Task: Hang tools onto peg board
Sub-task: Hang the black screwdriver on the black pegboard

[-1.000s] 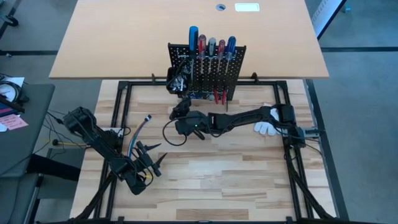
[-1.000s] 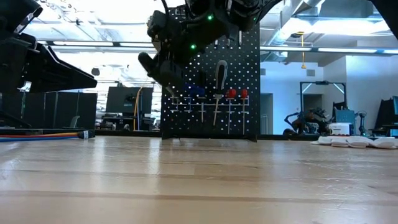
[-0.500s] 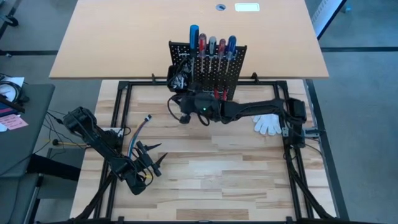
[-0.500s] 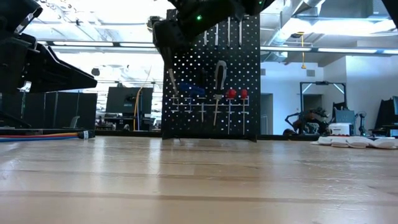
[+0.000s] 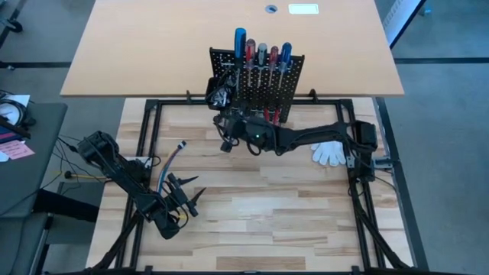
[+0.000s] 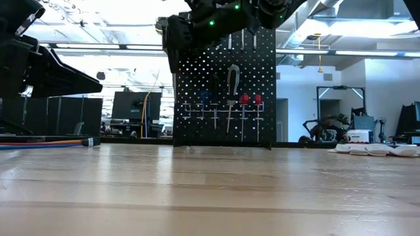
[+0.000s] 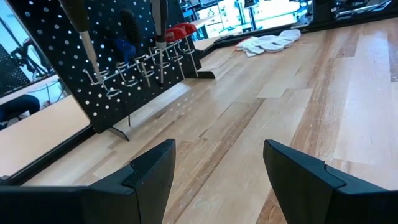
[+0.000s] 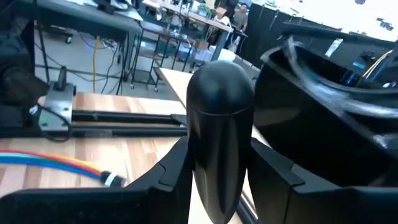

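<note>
Peg board [image 5: 258, 85], a small upright black perforated metal panel, stands at the table's far edge with screwdrivers [image 5: 260, 59] hung along it. Just in front of its left end, the right gripper [image 5: 227, 131] is clamped on a rounded black screwdriver handle [image 8: 221, 137] between its fingers. Near the left corner, the left gripper [image 7: 214, 171] hangs with jaws spread and empty, well apart from the board.

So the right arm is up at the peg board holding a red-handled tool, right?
Not red. The right wrist view shows the right gripper clamped on a black-handled tool. It is indeed up at the peg board, as the high view shows.
</note>
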Controlling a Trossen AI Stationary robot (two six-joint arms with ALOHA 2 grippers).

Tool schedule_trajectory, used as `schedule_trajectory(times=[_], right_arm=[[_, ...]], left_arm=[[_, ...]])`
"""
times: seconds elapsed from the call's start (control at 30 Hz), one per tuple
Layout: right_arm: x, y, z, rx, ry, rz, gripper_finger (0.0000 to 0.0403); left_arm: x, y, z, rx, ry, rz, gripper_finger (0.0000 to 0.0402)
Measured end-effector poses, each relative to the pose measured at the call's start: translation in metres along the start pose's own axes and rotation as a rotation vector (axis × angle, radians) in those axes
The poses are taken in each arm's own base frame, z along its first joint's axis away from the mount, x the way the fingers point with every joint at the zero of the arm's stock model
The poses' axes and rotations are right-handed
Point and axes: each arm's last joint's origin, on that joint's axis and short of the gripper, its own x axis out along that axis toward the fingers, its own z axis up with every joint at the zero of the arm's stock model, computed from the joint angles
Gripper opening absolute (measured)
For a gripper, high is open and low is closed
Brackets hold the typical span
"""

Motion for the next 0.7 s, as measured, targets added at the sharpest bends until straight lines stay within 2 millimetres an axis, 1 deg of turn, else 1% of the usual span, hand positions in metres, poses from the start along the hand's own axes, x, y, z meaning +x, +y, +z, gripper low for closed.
schedule_trajectory(times=[0.1, 0.2, 0.37, 0.43, 0.5, 0.6, 0.7], right_arm=[[-0.006, 0.011, -0.003, -0.019, -0.009, 0.022, 0.0127], [-0.011, 0.021, -0.001, -0.031, -0.034, 0.041, 0.0127], [-0.026, 0.027, 0.017, -0.034, -0.078, 0.069, 0.0127], [-0.038, 0.028, 0.021, -0.034, -0.101, 0.078, 0.0126], [-0.055, 0.027, 0.018, -0.028, -0.118, 0.082, 0.0124], [-0.084, 0.021, 0.004, -0.005, -0.137, 0.045, 0.0124], [-0.11, 0.004, -0.015, 0.11, -0.217, -0.034, 0.0124]], left_arm=[[0.0, 0.0, 0.0, -0.003, 0.0, 0.0, 0.0237], [0.0, -0.001, 0.001, -0.013, -0.001, -0.002, 0.0237], [0.0, -0.002, 0.002, -0.015, -0.003, -0.005, 0.0237], [0.0, -0.002, 0.002, -0.015, -0.003, -0.005, 0.0237], [0.0, -0.002, 0.002, -0.015, -0.003, -0.005, 0.0237], [0.0, -0.003, 0.002, -0.014, -0.003, -0.005, 0.0237], [0.0, -0.003, 0.002, -0.016, -0.003, -0.005, 0.0237]])
